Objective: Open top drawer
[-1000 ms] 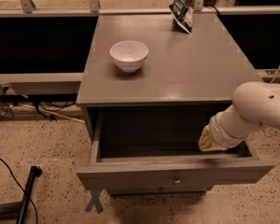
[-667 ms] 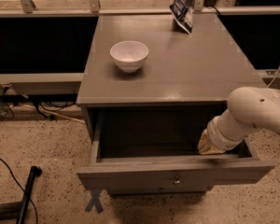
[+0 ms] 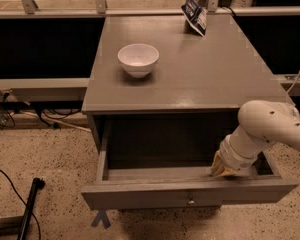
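- Claw sits low inside the top drawer, at its right end. It is just behind the drawer front and seems to touch the inner face.
- Top drawer stands well out from the grey cabinet, below the tabletop. Its long axis runs left to right across the view, and it slides toward the camera.
- From the claw, the front panel lies immediately on the camera side. The knob is lower and to the left on the outer face, and nothing holds it.
- I cannot tell whether the claw is spread or pressed together, because wrist and panel hide it.
- Opening looks nearly or fully done. Any further pull would run straight toward the camera.
- White bowl and dark packet rest on the tabletop, well apart from the claw.
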Available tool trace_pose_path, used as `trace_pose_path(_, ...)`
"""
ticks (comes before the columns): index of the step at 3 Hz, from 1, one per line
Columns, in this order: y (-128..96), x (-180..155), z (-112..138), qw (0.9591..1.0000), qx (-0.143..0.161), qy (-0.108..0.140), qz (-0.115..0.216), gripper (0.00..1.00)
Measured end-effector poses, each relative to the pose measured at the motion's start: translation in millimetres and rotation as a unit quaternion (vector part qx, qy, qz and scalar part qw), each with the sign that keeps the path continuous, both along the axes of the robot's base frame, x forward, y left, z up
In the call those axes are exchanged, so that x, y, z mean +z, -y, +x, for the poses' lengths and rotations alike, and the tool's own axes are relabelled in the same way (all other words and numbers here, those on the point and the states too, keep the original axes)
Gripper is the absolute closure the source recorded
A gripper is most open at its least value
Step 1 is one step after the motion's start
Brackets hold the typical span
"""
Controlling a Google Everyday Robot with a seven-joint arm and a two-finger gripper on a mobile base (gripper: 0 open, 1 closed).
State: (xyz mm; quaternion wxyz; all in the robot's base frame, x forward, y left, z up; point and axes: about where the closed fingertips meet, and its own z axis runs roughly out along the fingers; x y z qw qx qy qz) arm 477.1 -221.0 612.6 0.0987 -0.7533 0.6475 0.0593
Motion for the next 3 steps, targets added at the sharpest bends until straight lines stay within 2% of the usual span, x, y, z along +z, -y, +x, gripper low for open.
trace_pose_path(1,0.0,0.0,0.0,1.0000,0.000,0.000,0.000,1.00)
trace_pose_path(2,-4.7,17.4,-23.2,0.9995,0.013,-0.022,0.018,1.00)
trace_pose_path(3,-7.1,44.0,-49.6,0.9986,0.021,-0.033,0.035,1.00)
